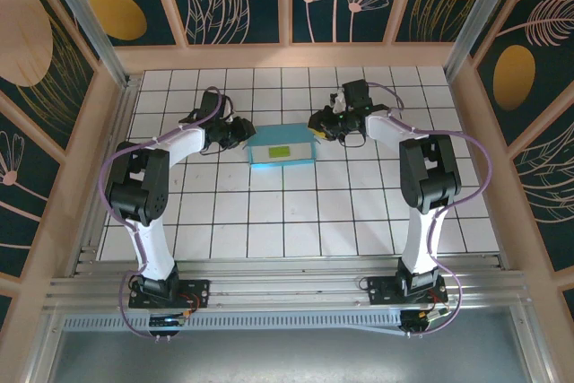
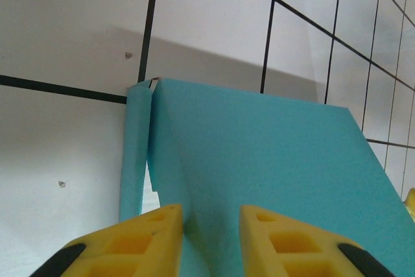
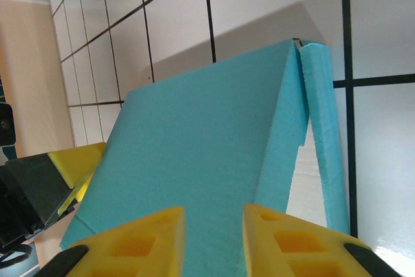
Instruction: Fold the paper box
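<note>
At the middle of the tiled table [image 1: 296, 217] we see the paper box [image 1: 282, 151] lying flat, its long axis left to right. The left gripper [image 1: 242, 134] and right gripper [image 1: 319, 126] straddle its ends, fingers narrowly apart; we cannot tell whether they pinch.

We observe bright, even lighting. The paper box [image 2: 259, 160] casts a soft grey shadow across the tabletop [image 2: 65, 24]; the close yellow fingertips [image 2: 149, 238] appear slightly blurred.
</note>
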